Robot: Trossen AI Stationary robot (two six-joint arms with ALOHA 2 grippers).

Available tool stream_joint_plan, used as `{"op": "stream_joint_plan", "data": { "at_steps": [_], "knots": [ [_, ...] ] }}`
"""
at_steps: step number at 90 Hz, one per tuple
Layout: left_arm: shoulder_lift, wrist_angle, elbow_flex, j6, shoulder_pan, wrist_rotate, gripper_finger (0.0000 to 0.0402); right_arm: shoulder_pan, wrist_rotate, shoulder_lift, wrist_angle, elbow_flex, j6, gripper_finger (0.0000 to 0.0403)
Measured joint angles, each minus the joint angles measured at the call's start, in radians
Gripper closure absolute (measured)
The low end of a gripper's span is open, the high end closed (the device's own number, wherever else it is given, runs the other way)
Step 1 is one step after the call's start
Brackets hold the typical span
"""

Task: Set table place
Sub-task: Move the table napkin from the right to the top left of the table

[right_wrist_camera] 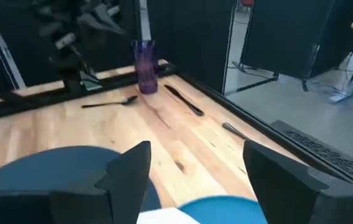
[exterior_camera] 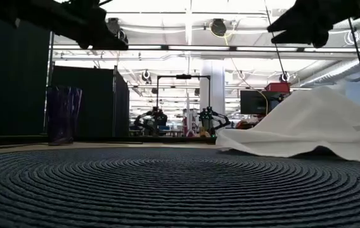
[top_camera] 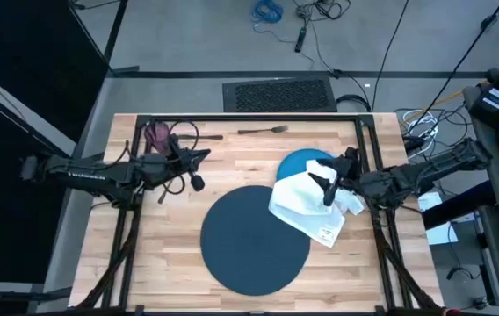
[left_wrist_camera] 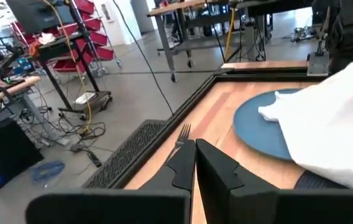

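Note:
The dark blue round mat lies at the table's middle. Right of it and farther back lies the bright blue plate, and the white napkin lies crumpled over the plate's near side and the mat's right rim. The purple cup stands at the far left, with the spoon and knife flat beside it. The fork lies at the far edge. My left gripper hangs shut above the table, near the cup. My right gripper hovers open above the napkin, clear of it in the low view.
A black metal frame runs around the wooden table top. Bare wood shows left of the mat and along the near edge. Beyond the far edge lie a floor grate and cables.

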Motion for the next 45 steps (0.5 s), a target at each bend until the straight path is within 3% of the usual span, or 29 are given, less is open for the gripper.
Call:
{"op": "stream_joint_plan", "data": {
  "at_steps": [23, 45],
  "knots": [
    [0.0, -0.001, 0.0, -0.001, 0.0, 0.0, 0.0402, -0.104, -0.035, 0.03, -0.225, 0.001, 0.19, 0.0187],
    [0.0, -0.001, 0.0, 0.0, 0.0, 0.0, 0.0402, -0.108, -0.143, 0.031, -0.212, 0.037, 0.244, 0.018]
  ]
}}
